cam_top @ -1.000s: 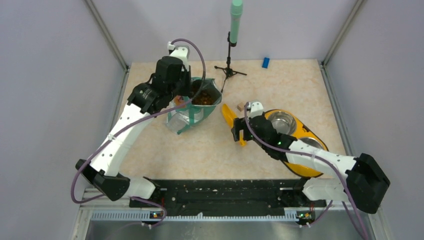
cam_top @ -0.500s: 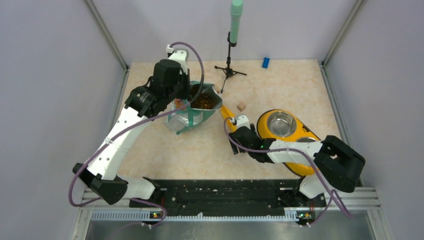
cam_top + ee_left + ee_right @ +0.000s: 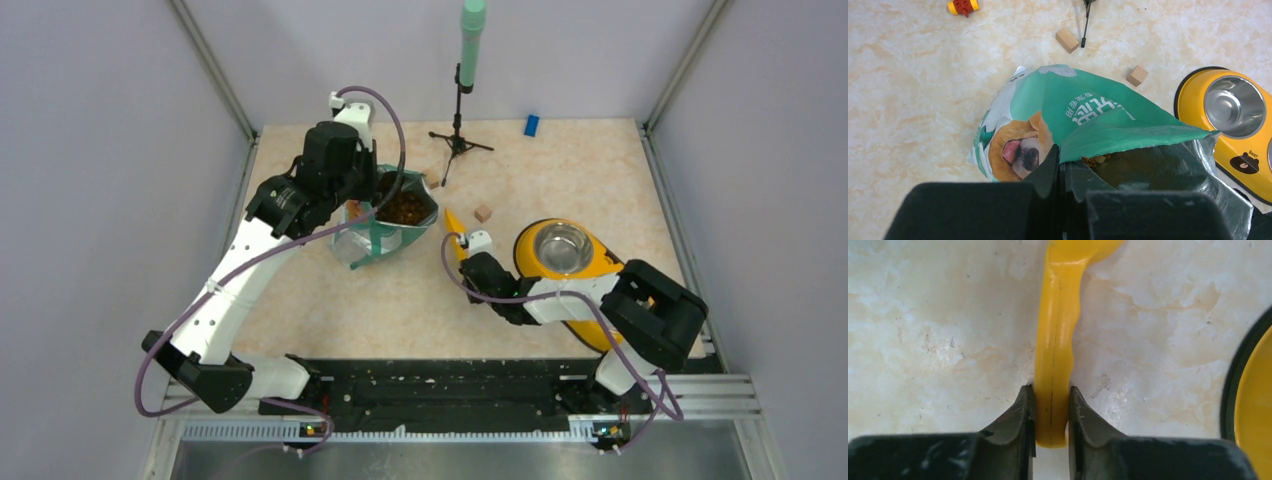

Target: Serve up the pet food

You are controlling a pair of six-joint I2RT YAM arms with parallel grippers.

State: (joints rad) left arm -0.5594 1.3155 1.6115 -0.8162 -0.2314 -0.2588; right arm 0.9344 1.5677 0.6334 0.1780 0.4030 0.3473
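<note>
Yellow scoop (image 3: pixel 1053 340) handle pinched by right gripper (image 3: pixel 1050 396) jaws — long axis straight ahead, bowl end near pouch (image 3: pixel 1073 105); left gripper (image 3: pixel 1059 167) clamps pouch rim.

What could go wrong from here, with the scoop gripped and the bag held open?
The right hand pinches the yellow scoop near the very end of its handle, so it may swivel or slip when lifted. The left hand holds only one edge of the pouch; its mouth could sag or tip, spilling kibble.

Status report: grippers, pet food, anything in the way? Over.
Left gripper shut on pouch rim, kibble visible inside. Right gripper shut on yellow scoop handle. Wooden cube beside scoop, off the line to pouch.
</note>
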